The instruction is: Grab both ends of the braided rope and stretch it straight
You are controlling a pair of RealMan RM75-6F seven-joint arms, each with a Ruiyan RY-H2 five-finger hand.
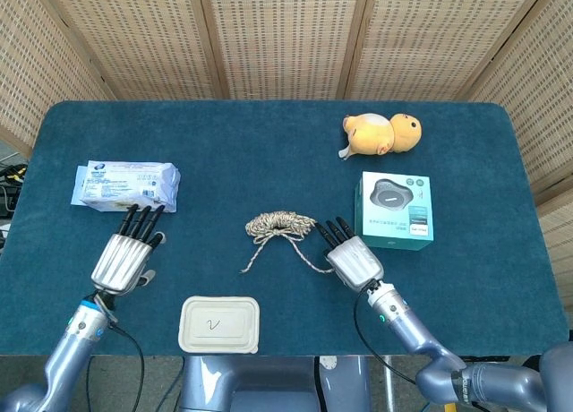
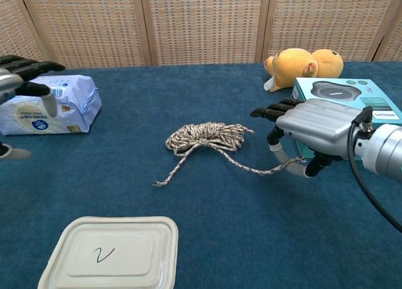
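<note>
The braided rope (image 2: 207,138) lies near the middle of the blue table (image 1: 269,143), most of it still bunched in a loose coil, with two tails running toward you. Your right hand (image 2: 314,129) holds the end of the right-hand tail: the strand runs off the coil, rises clear of the cloth and ends pinched under the thumb, while the other fingers (image 2: 267,112) reach forward toward the coil. The left-hand tail (image 1: 253,257) lies free on the cloth, its tip pointing toward the white lidded container (image 1: 219,323) at the near edge. Your left hand (image 1: 125,255) hovers well apart from that tail, fingers spread and straight, holding nothing; its fingertips reach close to the wipes packet (image 1: 125,186) on the left of the table. On the right, the teal box (image 1: 395,208) stands just beside your right hand, and the yellow plush toy (image 1: 383,133) lies beyond it, near the far edge.
</note>
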